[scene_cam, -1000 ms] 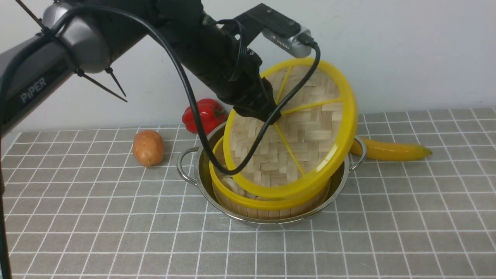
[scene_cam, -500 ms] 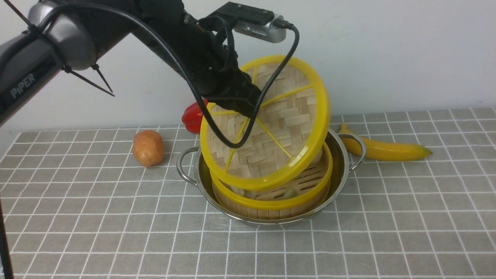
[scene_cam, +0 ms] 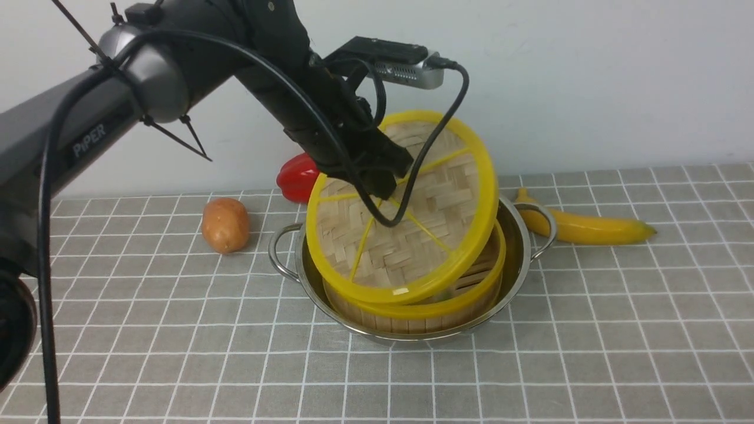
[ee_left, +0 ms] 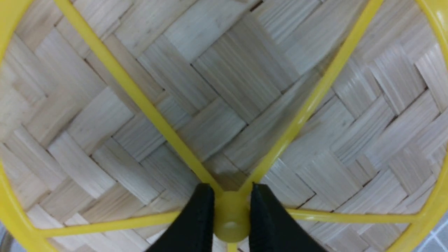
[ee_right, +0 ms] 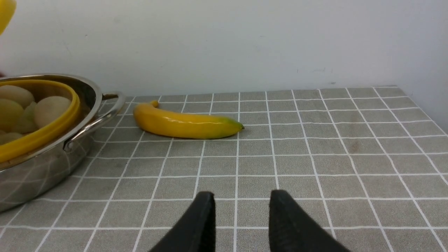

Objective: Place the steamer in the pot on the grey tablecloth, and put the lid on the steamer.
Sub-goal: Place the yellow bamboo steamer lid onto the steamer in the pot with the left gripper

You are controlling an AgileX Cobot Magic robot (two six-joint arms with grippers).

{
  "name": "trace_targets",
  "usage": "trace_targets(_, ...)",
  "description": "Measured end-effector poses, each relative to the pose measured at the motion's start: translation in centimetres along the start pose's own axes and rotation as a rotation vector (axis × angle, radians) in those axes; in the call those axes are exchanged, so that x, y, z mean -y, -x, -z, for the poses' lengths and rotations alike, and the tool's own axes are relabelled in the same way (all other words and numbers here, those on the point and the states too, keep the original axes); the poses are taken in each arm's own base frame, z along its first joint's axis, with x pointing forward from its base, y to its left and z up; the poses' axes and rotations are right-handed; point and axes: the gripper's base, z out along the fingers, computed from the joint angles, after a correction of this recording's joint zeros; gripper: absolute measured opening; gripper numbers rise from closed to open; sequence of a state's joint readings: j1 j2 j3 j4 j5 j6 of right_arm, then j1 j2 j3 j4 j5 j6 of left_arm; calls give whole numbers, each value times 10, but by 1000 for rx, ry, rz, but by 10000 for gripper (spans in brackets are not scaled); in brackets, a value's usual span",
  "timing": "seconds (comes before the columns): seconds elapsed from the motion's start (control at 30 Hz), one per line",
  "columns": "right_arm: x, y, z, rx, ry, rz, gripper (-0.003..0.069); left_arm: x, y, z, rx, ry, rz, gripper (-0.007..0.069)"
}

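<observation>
The shiny pot [scene_cam: 521, 253] stands on the grey tablecloth [scene_cam: 177, 353] with the bamboo steamer [scene_cam: 412, 315] inside it. The woven lid [scene_cam: 436, 218] with its yellow rim hangs tilted over the steamer, its low edge near the steamer's front rim. My left gripper [scene_cam: 386, 185] is shut on the lid's yellow centre knob [ee_left: 231, 218]; both black fingertips [ee_left: 203, 206] press its sides. My right gripper [ee_right: 241, 199] is open and empty above bare cloth, off to the pot's right. In the right wrist view the pot [ee_right: 45, 168] and the steamer [ee_right: 42, 134] with pale round items inside show.
A yellow banana [scene_cam: 589, 227] lies right of the pot, also the banana [ee_right: 185, 124] ahead of my right gripper. A potato [scene_cam: 225, 225] and a red pepper [scene_cam: 297, 176] sit behind and left of the pot. A white wall backs the table.
The left arm has carried the lid leftward and lowered it toward the steamer, tilting it flatter. The right gripper has not moved.
</observation>
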State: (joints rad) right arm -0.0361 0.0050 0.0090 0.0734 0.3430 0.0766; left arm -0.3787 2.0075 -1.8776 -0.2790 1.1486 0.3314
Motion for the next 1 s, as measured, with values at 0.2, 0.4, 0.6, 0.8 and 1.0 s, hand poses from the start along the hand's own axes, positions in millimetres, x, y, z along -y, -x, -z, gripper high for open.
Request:
trace_targets(0.2, 0, 0, 0, 0, 0, 0, 240, -2, 0, 0, -3, 24, -10, 117)
trace_targets(0.4, 0, 0, 0, 0, 0, 0, 240, -3, 1, -4, 8, 25, -23, 117)
trace_targets(0.6, 0, 0, 0, 0, 0, 0, 240, 0, 2, -7, 7, 17, -61, 117)
trace_targets(0.8, 0, 0, 0, 0, 0, 0, 240, 8, 3, -9, 3, 10, -83, 117)
trace_targets(1.0, 0, 0, 0, 0, 0, 0, 240, 7, 2, -19, -19, 12, -94, 117)
